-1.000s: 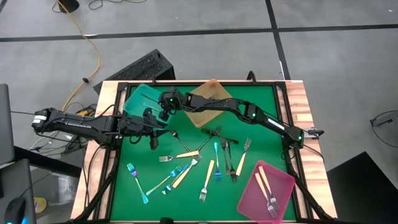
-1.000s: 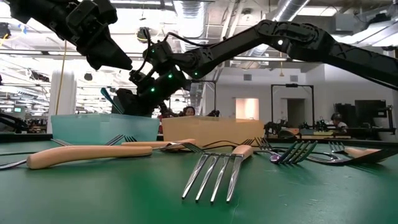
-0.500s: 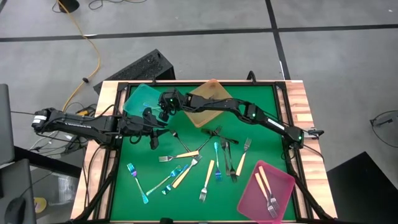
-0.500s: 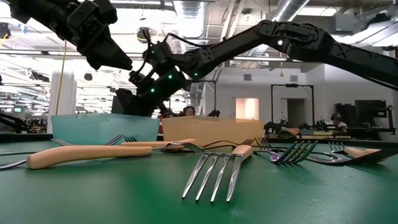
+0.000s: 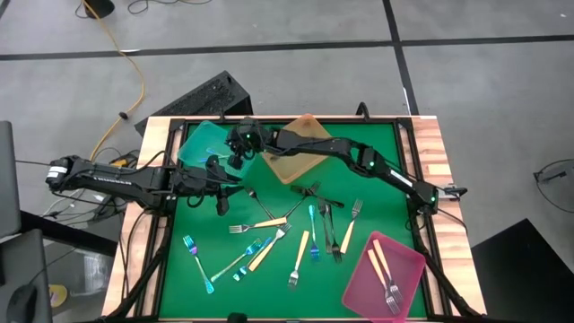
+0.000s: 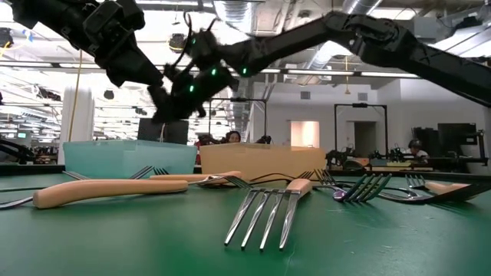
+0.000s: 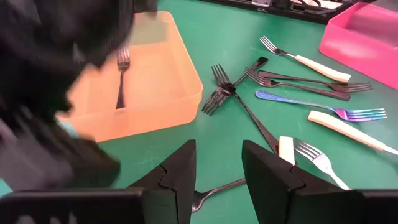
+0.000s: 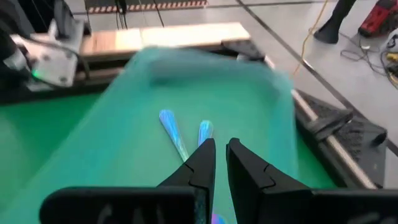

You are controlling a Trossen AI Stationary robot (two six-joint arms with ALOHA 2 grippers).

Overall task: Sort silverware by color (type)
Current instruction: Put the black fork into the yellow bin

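Looking down, the right hand (image 5: 235, 148) has shifted up over the teal tray (image 5: 202, 144); the left hand (image 5: 220, 184) stays put, slightly parted and empty. Low view: the right arm blurs higher. Right wrist: fingers (image 8: 202, 163) narrowly apart, two blue utensils (image 8: 174, 132) in tray.

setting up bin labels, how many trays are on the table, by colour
teal tray: 1
amber tray: 1
pink tray: 1
total: 3
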